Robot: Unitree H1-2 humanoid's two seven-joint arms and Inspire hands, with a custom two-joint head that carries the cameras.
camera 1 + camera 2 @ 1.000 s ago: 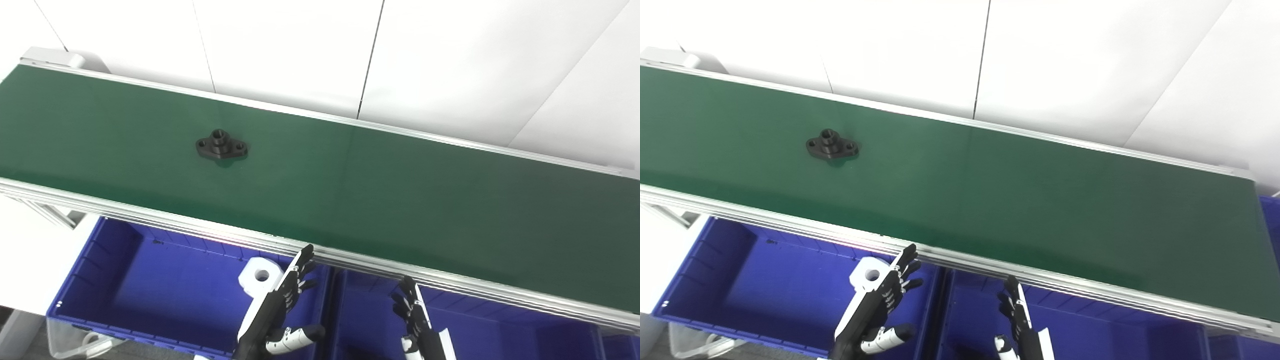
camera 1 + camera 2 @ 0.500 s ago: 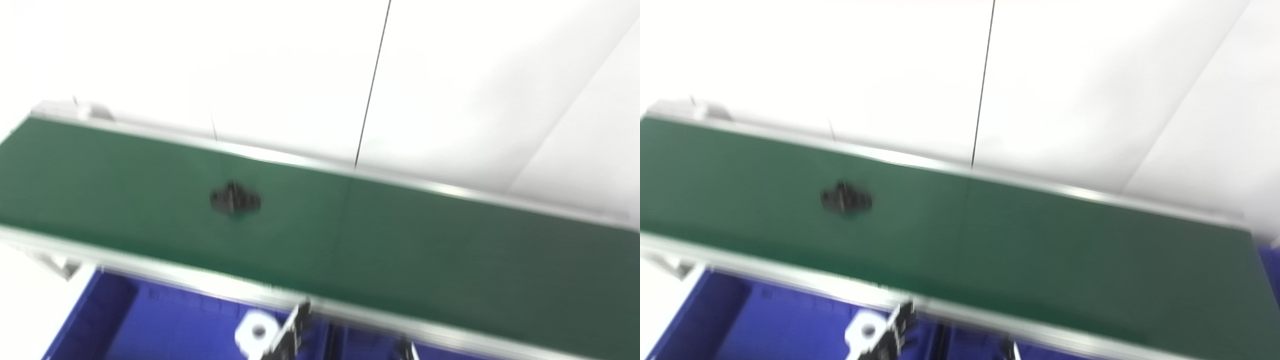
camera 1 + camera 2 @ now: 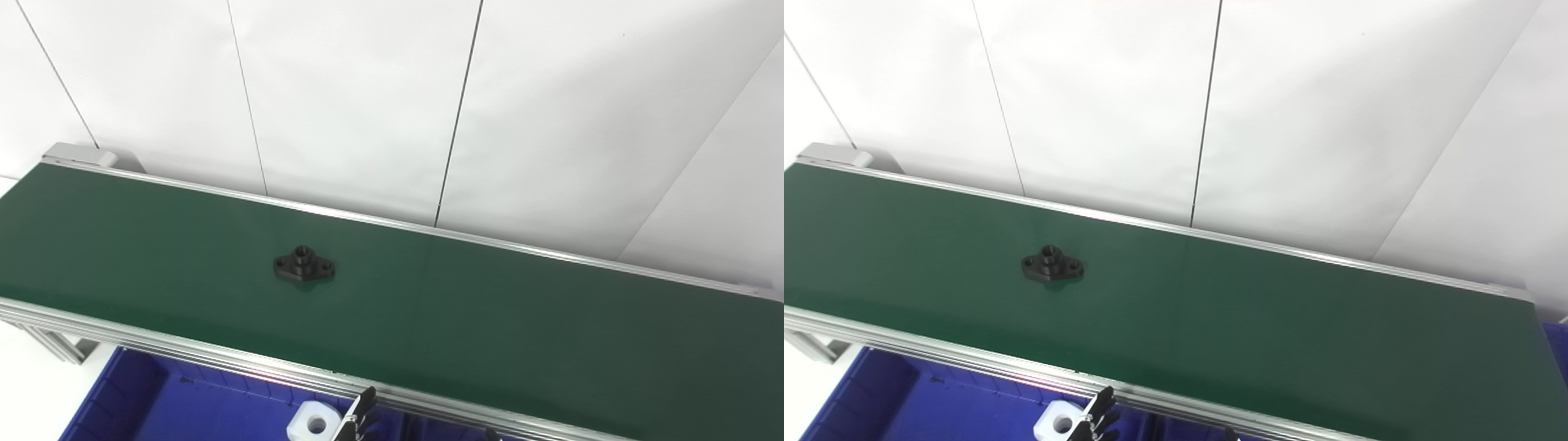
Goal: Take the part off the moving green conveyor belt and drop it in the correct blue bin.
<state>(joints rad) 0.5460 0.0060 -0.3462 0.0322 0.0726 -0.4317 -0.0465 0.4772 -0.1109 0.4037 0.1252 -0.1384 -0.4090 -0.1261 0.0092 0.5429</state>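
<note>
A black flanged part [image 3: 304, 268] with a raised centre hub lies flat on the green conveyor belt [image 3: 490, 318], left of the middle and nearer the far rail. Only the fingertips of my left hand [image 3: 361, 411] show at the bottom edge, just below the belt's near rail; they are spread and hold nothing. They are far from the part. Of my right hand [image 3: 1228, 435], a single dark tip peeks in at the bottom edge, and the rest is out of the picture.
A blue bin [image 3: 153, 404] sits below the near rail at the lower left, with a white block with a round hole [image 3: 313, 424] inside it beside my left fingertips. The aluminium near rail [image 3: 184, 352] separates belt and bins. A white panelled wall stands behind the belt.
The camera has tilted upward, so the belt sits lower in the picture and both hands have dropped almost out of view. The black part has travelled a little to the right along the belt.
</note>
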